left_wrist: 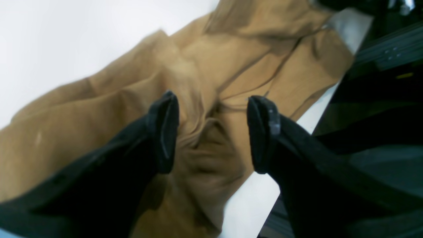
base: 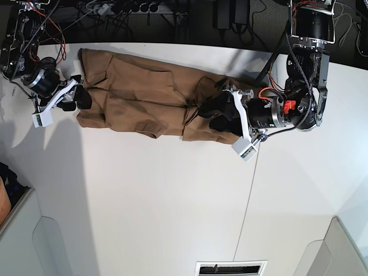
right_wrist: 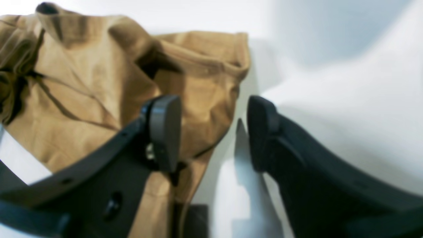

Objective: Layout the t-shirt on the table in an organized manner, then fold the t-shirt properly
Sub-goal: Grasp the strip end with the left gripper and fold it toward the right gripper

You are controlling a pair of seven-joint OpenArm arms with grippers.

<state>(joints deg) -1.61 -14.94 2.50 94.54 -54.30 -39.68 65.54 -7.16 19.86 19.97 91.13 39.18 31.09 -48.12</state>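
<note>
The tan t-shirt lies crumpled in a long band across the far part of the white table. My left gripper hovers over the shirt's right end. In the left wrist view this left gripper stands open above a bunched fold of the t-shirt, with nothing clamped. At the shirt's left end my right gripper is open too. In the right wrist view the right gripper straddles the edge of the t-shirt, one finger over cloth, the other over bare table.
A thin dark seam runs across the table on the right. Cables and power strips lie behind the far edge. The table's edge and a dark frame are close beside the shirt.
</note>
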